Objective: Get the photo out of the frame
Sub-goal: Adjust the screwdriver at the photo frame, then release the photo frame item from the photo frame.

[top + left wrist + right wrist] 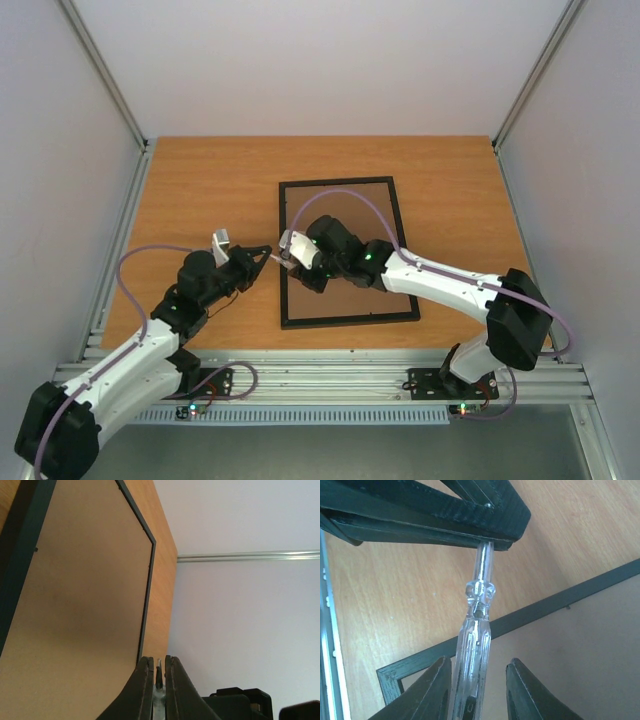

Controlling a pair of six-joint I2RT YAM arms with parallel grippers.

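Note:
The black frame (350, 320) lies back side up in the middle of the table, its brown backing board (340, 205) facing up. The photo is hidden under that board. Just off the frame's left edge, my left gripper (268, 256) is shut on the thin shaft of a clear-handled screwdriver (476, 630). The left wrist view shows that shaft (159, 669) pinched between the fingers, beside the frame's edge (146, 595). My right gripper (479, 661) stands open around the screwdriver's handle, which leans on one finger with a gap to the other. The left fingers (445, 510) sit above.
The wooden table (200, 190) is boxed in by white walls at the back and both sides. An aluminium rail (330, 375) carrying both arm bases runs along the near edge. The right arm (440, 285) reaches across the frame's lower right part.

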